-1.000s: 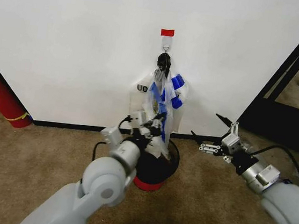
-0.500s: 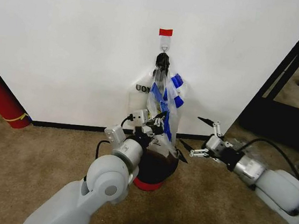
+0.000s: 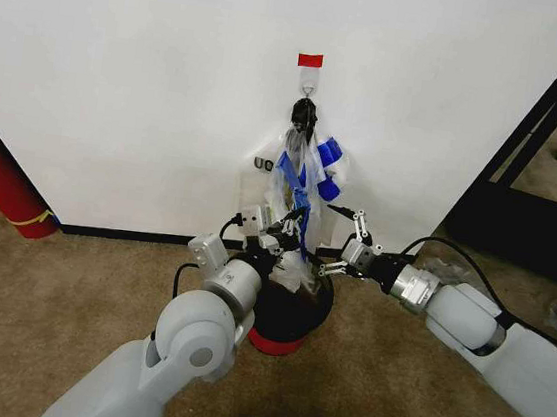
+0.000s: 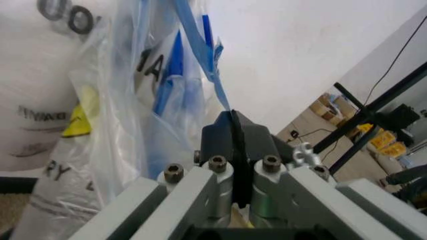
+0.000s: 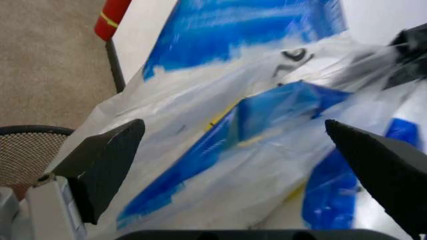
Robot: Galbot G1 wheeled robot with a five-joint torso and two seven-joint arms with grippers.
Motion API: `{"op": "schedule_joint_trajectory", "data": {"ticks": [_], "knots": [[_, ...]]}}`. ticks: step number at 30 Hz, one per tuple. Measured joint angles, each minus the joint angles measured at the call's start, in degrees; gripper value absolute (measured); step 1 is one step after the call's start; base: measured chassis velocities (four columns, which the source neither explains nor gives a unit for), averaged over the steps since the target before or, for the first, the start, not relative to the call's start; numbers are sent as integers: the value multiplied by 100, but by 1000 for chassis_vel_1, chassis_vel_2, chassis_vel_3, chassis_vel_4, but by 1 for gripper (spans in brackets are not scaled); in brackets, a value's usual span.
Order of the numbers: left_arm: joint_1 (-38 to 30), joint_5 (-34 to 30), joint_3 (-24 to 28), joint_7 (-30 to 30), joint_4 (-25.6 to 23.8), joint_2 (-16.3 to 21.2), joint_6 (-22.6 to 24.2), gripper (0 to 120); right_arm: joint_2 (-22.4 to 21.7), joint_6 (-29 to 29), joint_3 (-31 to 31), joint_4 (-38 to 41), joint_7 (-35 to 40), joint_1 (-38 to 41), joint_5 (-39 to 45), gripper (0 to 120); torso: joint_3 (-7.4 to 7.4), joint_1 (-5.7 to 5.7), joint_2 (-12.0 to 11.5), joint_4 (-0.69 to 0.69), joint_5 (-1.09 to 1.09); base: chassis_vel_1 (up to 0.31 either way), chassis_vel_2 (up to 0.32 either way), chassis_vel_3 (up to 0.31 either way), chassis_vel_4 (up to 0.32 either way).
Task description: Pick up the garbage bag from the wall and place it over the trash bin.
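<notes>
A plain white wall (image 3: 122,80) with a black baseboard rises over brown carpet (image 3: 64,325), and a small red tape strip (image 3: 310,60) marks a metal hook (image 3: 307,91) high on it.

The left gripper (image 3: 291,228) sits just in front of the hanging bags, at about 12 o'clock from the trash bin (image 3: 291,316). Its fingers are pressed together, pinching a thin blue strip of the garbage bag (image 3: 301,186); in the left wrist view the strip (image 4: 207,60) runs straight down into the seam between the two dark fingertips (image 4: 220,137). The bag is still knotted on the hook, its translucent plastic and blue patches draping down against the wall to just above the bin's rim.

The right gripper (image 3: 340,241) reaches in from 3 o'clock, its fingers spread wide, just beside the bag's lower right edge. In the right wrist view both dark fingers (image 5: 100,165) frame the bag's (image 5: 267,115) blue and white folds without closing on them.

The black bin with its red base band stands on the carpet directly below the bags, near the baseboard. Other white bags (image 3: 263,172) hang behind on the same hook. A red fire extinguisher (image 3: 0,177) leans at 9 o'clock, well apart, and a black frame (image 3: 549,129) stands at 3 o'clock.
</notes>
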Motion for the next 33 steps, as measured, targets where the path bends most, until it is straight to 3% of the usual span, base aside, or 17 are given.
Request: {"op": "schedule_joint_trajectory", "data": {"ticks": [10, 20, 26, 33], "knots": [[38, -2, -52, 19, -96, 37, -4, 0, 328, -258, -707, -464, -142, 574, 78, 97, 0, 0, 0, 1, 0, 0, 0, 0, 0], [70, -2, -27, 37, -123, -1, -4, 0, 438, -377, -1259, -600, -282, 1236, -29, 62, 0, 0, 0, 0, 0, 0, 0, 0, 0], [101, 4, -26, 40, -170, 9, -4, 0, 608, -765, -1738, -711, -233, 1771, 411, 55, 0, 0, 0, 3, 0, 0, 0, 0, 0], [188, 19, -87, 40, -230, 42, -4, 0, 589, -933, -1872, -617, -133, 1876, 617, 29, 0, 0, 0, 2, 0, 0, 0, 0, 0]]}}
